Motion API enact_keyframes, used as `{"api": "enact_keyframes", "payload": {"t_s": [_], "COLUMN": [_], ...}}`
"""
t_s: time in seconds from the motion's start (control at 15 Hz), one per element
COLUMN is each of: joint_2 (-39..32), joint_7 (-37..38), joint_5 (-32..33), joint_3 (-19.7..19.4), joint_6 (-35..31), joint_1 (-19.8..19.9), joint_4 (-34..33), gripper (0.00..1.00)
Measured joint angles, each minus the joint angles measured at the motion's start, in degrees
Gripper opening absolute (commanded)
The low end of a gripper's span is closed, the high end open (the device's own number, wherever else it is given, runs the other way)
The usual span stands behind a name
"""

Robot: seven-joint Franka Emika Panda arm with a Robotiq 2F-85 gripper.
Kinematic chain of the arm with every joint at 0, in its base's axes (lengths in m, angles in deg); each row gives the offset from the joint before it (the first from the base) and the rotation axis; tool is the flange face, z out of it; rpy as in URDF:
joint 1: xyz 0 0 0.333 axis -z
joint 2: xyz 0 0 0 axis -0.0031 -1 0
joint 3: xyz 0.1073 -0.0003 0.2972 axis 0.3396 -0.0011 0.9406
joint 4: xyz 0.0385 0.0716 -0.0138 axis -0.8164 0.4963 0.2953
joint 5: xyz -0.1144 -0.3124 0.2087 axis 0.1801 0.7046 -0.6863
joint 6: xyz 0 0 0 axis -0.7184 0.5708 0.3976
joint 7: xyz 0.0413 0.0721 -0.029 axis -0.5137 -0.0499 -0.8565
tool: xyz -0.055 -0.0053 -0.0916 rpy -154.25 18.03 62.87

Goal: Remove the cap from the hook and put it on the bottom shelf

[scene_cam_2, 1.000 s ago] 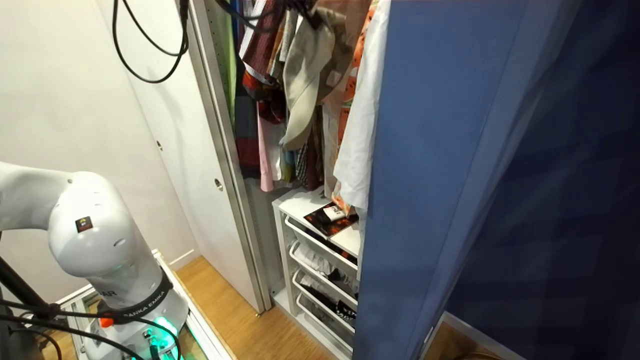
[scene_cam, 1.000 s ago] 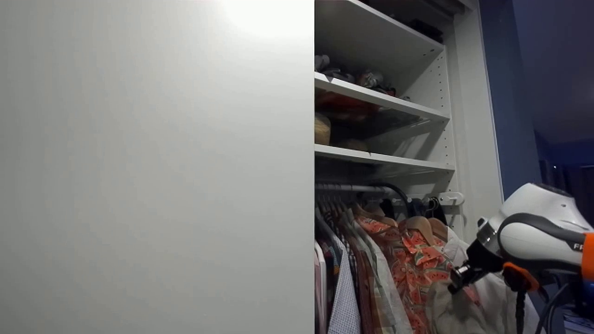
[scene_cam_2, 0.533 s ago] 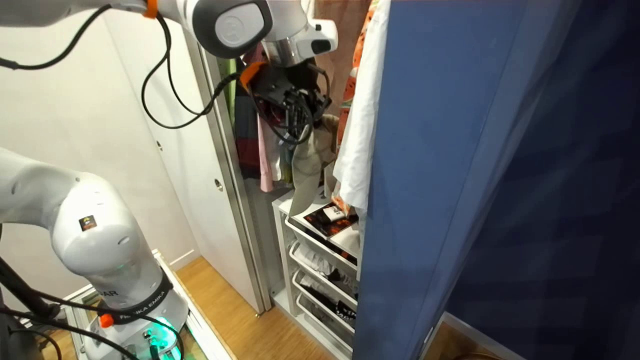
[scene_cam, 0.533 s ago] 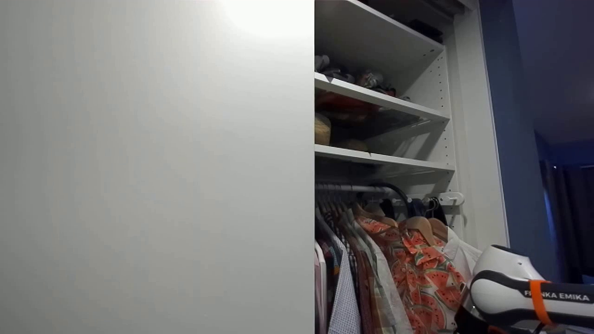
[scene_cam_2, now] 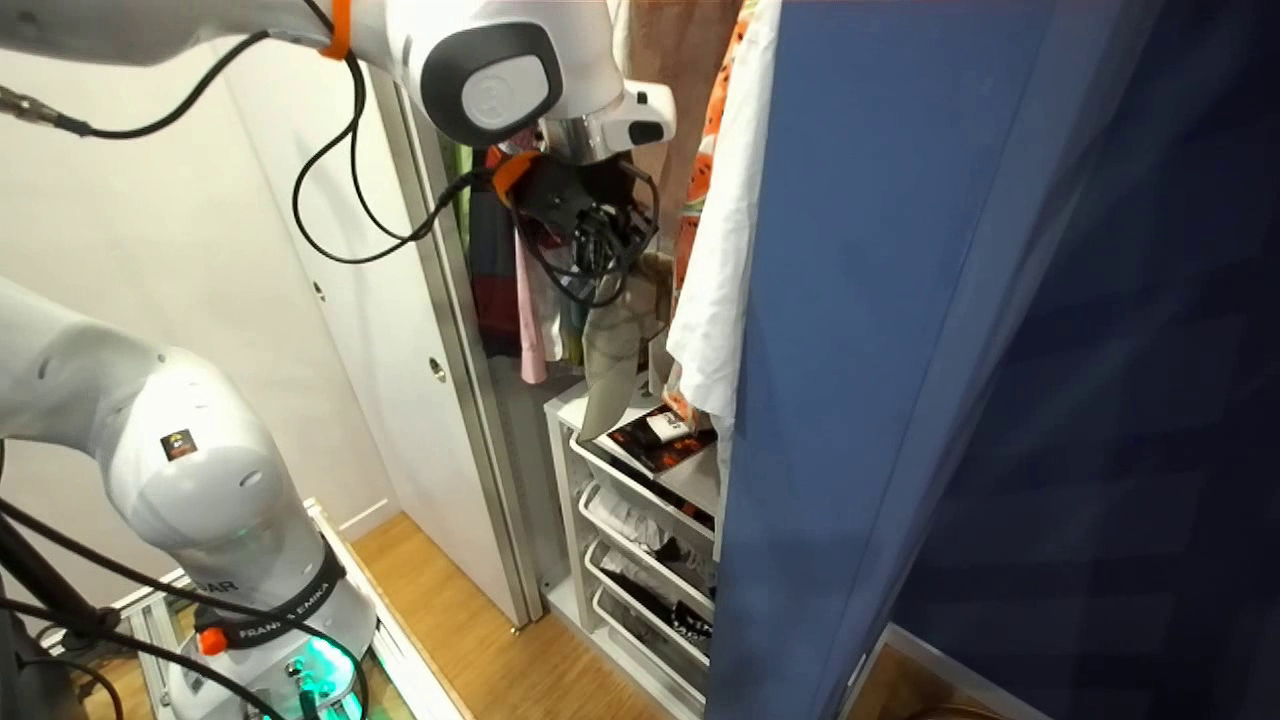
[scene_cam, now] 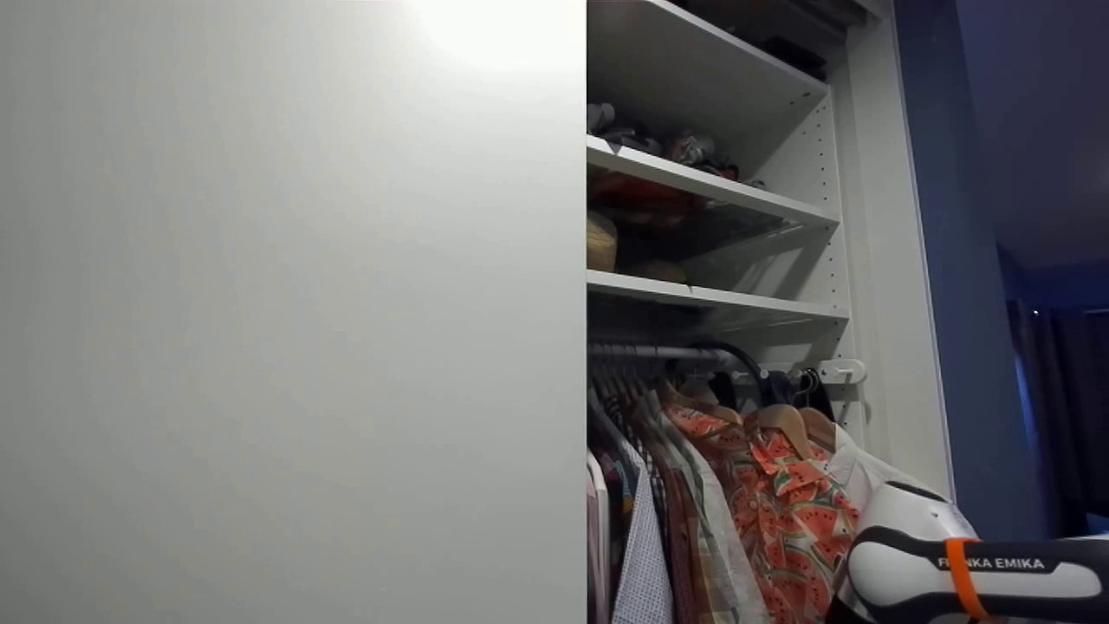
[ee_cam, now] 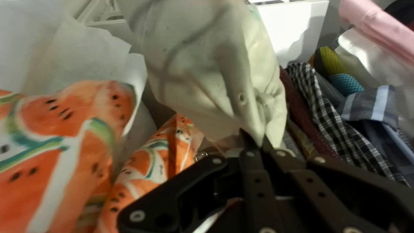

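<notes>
Toward six o'clock, drawers [scene_cam_2: 640,551] hold clothing [scene_cam_2: 622,515], I think; wrist view alone shows my pincer [ee_cam: 255,138] gripping the cap [ee_cam: 207,64].

Cap [ee_cam: 210,68] below gripper [ee_cam: 255,139], between hanging clothes [ee_cam: 81,111].

A pale wall [scene_cam_2: 120,220] and a white door [scene_cam_2: 375,300] stood left of the blue wall [scene_cam_2: 860,300], over wooden flooring [scene_cam_2: 540,665]. In an exterior view, the room [scene_cam: 1040,199] lay dim at far right.

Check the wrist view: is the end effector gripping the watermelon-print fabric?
No, the end effector is closed on the cap, with the watermelon-print fabric at the picture's left.
</notes>
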Motion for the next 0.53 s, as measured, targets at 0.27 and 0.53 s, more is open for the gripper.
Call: {"api": "enact_keyframes", "payload": {"t_s": [0.27, 0.53], "joint_2": [-11.08, -25.84], "joint_7": [-4.65, -14.03], "joint_5": [-11.37, -25.53], "joint_3": [-0.25, 0.06], "joint_6": [-8.72, -13.65], "joint_1": [-5.75, -8.31], "joint_4": [1.93, -3.95], "gripper": [0.01, 0.01]}}
